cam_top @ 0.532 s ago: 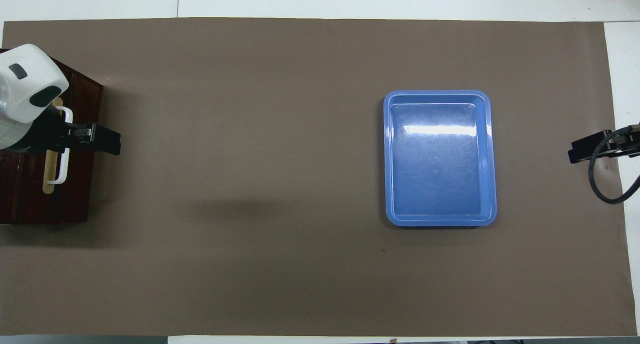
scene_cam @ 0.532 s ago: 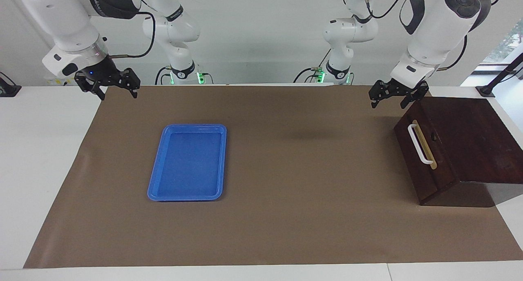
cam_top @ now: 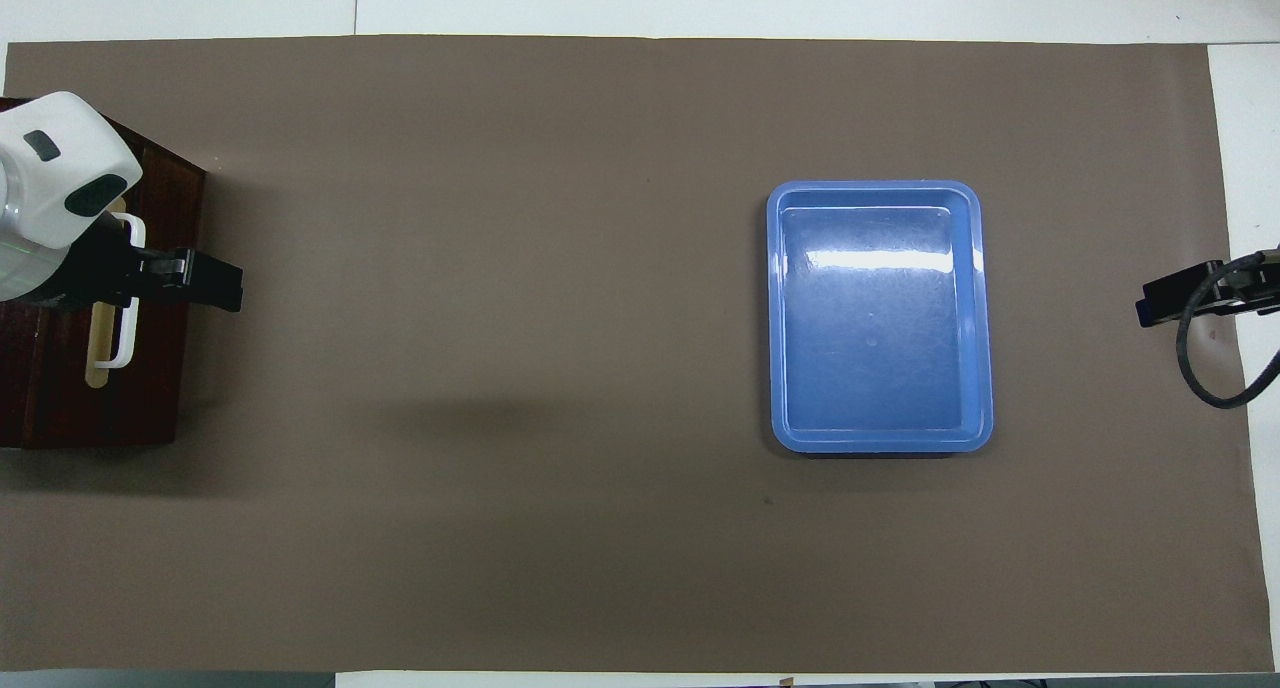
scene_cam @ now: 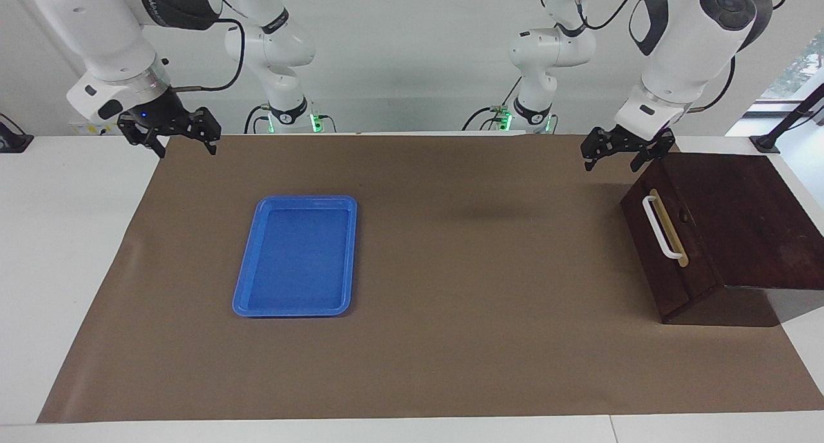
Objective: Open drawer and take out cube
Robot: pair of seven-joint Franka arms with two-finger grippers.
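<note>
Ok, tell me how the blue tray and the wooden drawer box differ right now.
The blue tray is shallow, open-topped and empty; the drawer box is tall and closed, its drawer shut. The tray lies toward the right arm's end, the box toward the left arm's end. The tray is bright plastic blue, the box dark brown wood. Both sit on the brown mat.

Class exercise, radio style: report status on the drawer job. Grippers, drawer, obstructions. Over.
Left gripper open, raised beside the drawer, not touching. Right gripper open, waiting at its table end. Drawer shut, handle free; cube not visible. Blue tray well away.
</note>
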